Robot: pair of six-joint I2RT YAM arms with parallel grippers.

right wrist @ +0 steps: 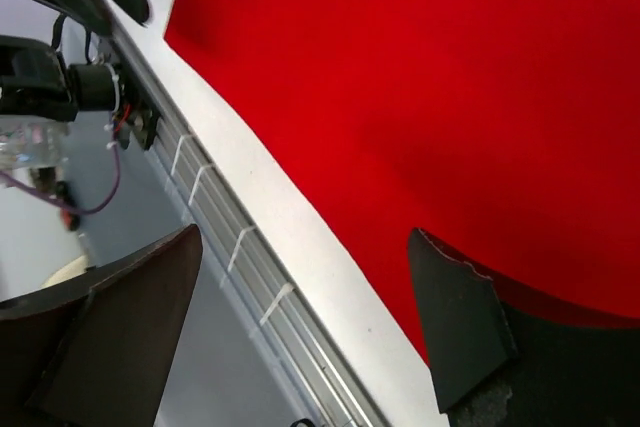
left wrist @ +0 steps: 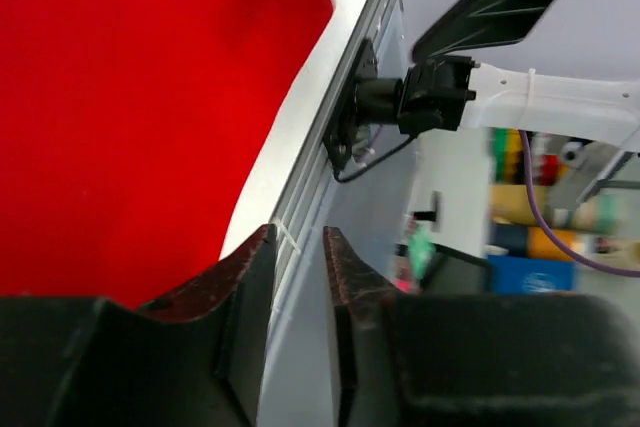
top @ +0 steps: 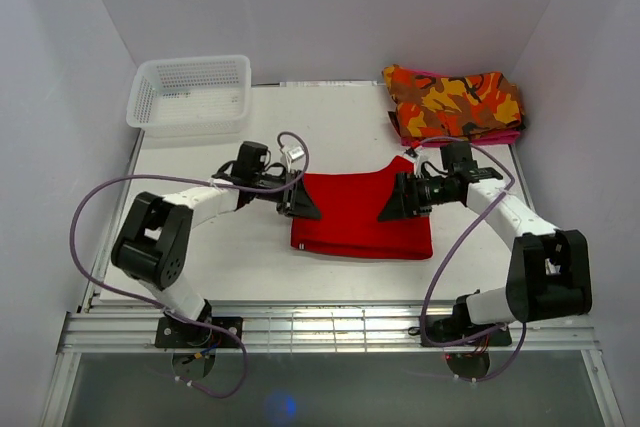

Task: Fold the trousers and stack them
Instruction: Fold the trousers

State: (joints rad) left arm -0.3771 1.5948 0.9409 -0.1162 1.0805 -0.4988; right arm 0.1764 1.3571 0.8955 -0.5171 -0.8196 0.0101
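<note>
Trousers [top: 360,215]: plain bright red, no pattern, soft matte cloth; folded into a compact, roughly four-sided pad, wider along the near edge than the far one.
Surface: smooth & flat for the most part, w/ faint creases only; the near edge is straight, the far right corner rises to a small point.
Position: mid tabletop [top: 230,247], lying flat, btwn the two grippers (nearer the front rail than the back wall).
Left gripper [top: 303,205]: at the trousers' left edge, pointing right. In the wrist view its fingers [left wrist: 250,287] stand close together w/ a slim gap and nothing in the gap; the red cloth fills only the left part of the view beyond them. Can't tell if it touches the cloth.
Right gripper [top: 393,205]: at the trousers' right edge, pointing left. Fingers [right wrist: 455,317] are spread wide apart, nothing btwn them; one finger shows against the red cloth, the other over the rail side.
Camouflage garment [top: 455,99]: orange-red-yellow, folded, at the far right corner of the tabletop, well apart from the trousers, w/ a pink layer showing under its near edge.
Basket [top: 190,122]: white mesh, far left corner, upright.
Front rail [top: 330,327]: metal, along the near edge, carrying both arm bases.
</note>
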